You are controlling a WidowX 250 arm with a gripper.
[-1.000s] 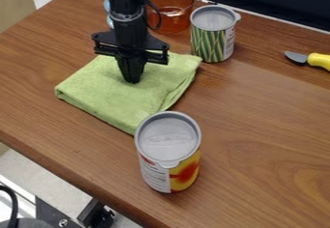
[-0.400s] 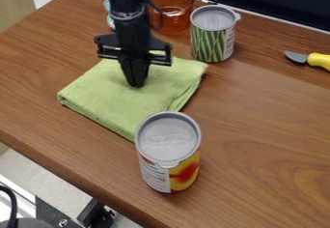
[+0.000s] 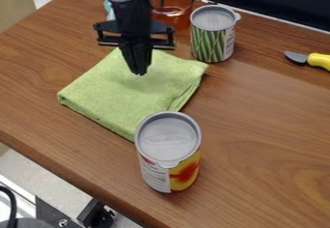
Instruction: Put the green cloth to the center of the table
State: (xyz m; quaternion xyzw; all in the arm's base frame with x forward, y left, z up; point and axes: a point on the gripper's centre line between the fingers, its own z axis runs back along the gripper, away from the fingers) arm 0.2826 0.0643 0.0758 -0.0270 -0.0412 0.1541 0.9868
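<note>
Two small shifts stand out, taking 12 o'clock as the top of the view. First, the green cloth [image 3: 113, 99] has slid a little toward 3 o'clock between the two earlier frames, along with the claw [image 3: 140, 72]. Since then the claw has moved toward 12 o'clock, while the cloth's outline has stayed where it was.

That parting suggests the cloth isn't being carried now, and the claw is clenched with no fabric in it. It is over the cloth, on the 12 o'clock side of its middle.

The cloth lies folded and flat toward 10 o'clock on the visible part of the surface [image 3: 258, 125]. The slide seems to have brought it slightly nearer the center, but the job looks unfinished to me; it probably needs to go further toward 4 o'clock.

That route calls for care: the can with the red and yellow label [image 3: 169, 149] stands just beside the cloth at its 5 o'clock corner, and a low drag could knock it. The striped can [image 3: 211, 34] stands toward 2 o'clock from the cloth.
</note>
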